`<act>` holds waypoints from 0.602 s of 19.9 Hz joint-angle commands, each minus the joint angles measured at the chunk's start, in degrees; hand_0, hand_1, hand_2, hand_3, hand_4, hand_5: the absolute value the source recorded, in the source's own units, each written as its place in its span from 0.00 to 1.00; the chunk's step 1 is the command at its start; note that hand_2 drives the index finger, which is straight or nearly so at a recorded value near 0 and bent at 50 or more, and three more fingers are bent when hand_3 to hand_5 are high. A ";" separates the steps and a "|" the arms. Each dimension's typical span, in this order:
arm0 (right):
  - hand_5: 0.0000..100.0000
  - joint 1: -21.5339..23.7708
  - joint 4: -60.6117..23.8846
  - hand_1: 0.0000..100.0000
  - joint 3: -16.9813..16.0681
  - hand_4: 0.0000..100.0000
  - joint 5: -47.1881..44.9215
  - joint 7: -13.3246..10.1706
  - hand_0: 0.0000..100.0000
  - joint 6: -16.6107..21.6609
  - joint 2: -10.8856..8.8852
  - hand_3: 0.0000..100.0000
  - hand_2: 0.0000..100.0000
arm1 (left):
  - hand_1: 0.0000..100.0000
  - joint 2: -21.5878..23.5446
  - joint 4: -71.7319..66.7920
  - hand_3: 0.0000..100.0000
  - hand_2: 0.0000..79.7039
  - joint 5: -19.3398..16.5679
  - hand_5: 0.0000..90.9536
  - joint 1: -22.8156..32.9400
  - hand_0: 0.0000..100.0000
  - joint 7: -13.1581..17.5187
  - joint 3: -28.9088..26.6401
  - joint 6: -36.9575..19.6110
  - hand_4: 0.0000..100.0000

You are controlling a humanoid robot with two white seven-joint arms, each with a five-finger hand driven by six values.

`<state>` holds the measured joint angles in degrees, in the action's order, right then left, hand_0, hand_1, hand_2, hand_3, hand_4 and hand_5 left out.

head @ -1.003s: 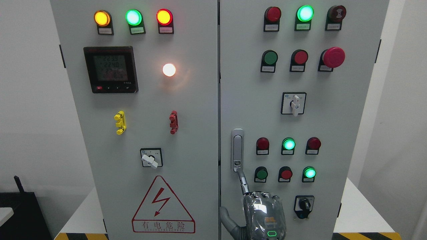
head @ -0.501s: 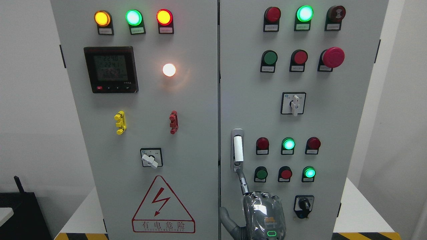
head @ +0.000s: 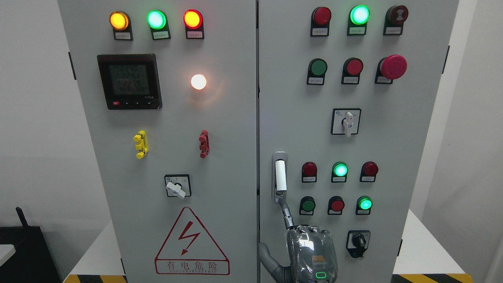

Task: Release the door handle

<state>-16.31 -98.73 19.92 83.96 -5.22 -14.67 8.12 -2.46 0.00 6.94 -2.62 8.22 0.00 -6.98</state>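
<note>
- White wall (head: 31, 118) is filling the background; a grey two-door cabinet (head: 235, 118) is standing in front of it on a white table (head: 416, 243) with yellow-black tape (head: 432, 278) running along the near edge.
- Handle (head: 279, 175) is sitting upright on the right door (head: 408, 157), hard against its left edge, just right of the centre seam. Its white lever is showing inside the grey housing.
- Right hand (head: 312, 253) is coming up from the bottom edge, below the handle.
- Index finger (head: 288, 218) is pointing straight up and left, with its tip touching the bottom end of the handle housing.
- Thumb (head: 269, 257) is sticking out to the left, lying against the door near the seam.
- Hand is gripping nothing; the other fingers are hiding behind the back of the hand.
- Lamps are glowing on both doors: amber, green and red top left, green ones on the right door.
- Meter (head: 129, 81) is showing digits on the left door, too blurred to read.
- Warning triangle (head: 191, 243) is sitting low on the left door, left of the hand.
- Red mushroom button (head: 392, 67) is sitting upper right, well apart from the handle.
</note>
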 commanded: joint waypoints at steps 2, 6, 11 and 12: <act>1.00 0.14 -1.46 0.26 0.12 0.93 -0.12 -0.31 0.29 0.25 0.05 1.00 0.00 | 0.39 0.00 -0.97 0.00 0.00 0.00 0.00 -0.02 0.12 -0.05 -0.62 0.03 0.00; 1.00 0.14 -1.91 0.26 0.12 0.93 -0.20 -0.40 0.30 0.34 0.05 1.00 0.00 | 0.39 0.00 -0.97 0.00 0.00 0.00 0.00 -0.02 0.12 -0.05 -0.62 0.03 0.00; 0.95 3.38 -5.15 0.25 -1.72 0.85 -0.55 -6.46 0.39 6.03 0.40 0.96 0.28 | 0.39 0.00 -0.97 0.00 0.00 0.00 0.00 -0.02 0.12 -0.05 -0.62 0.03 0.00; 0.85 4.09 -6.20 0.24 -2.94 0.77 -0.64 -6.55 0.42 7.18 0.40 0.87 0.46 | 0.39 0.00 -0.97 0.00 0.00 0.00 0.00 -0.02 0.12 -0.05 -0.62 0.03 0.00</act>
<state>-14.84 -100.71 19.57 83.64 -9.87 -10.54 8.26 -2.46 0.00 6.94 -2.64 8.22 0.00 -6.97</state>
